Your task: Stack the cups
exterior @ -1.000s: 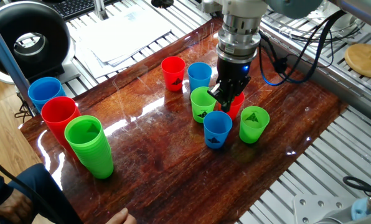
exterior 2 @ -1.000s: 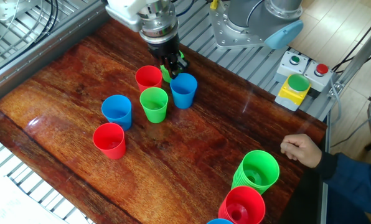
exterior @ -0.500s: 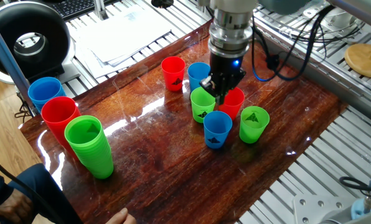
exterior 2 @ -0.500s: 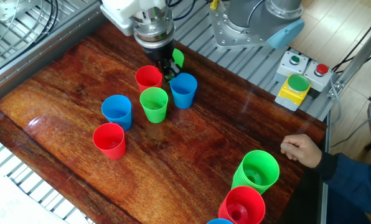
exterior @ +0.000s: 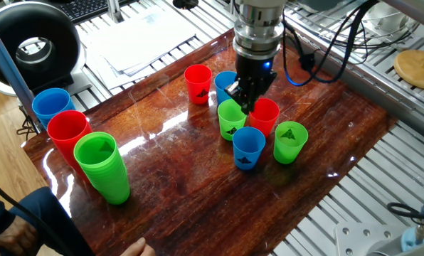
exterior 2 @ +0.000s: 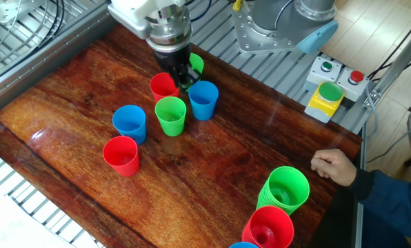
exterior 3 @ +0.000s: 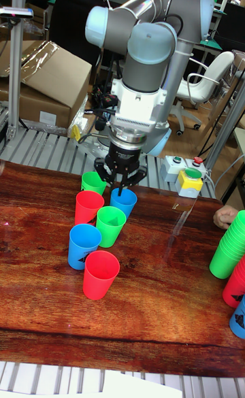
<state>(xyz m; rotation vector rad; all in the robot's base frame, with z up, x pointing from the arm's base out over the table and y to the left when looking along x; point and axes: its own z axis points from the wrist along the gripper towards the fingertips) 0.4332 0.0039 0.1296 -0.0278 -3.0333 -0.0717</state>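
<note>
Six small tapered cups (exterior: pixel 248 147), black-marked

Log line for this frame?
gripper: hovering over cluster of six small tapered plastic cups, beside middle red cup | jaws: unclear | stacked: none

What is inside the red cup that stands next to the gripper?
Nothing shows inside the red cup; its inner wall looks bare. The gripper hangs over its rim and covers part of the opening, so that part stays unseen.

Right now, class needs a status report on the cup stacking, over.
Gripper above the cups, grip unclear. All six upright, none stacked. Red cup and green cup close beside it.
</note>
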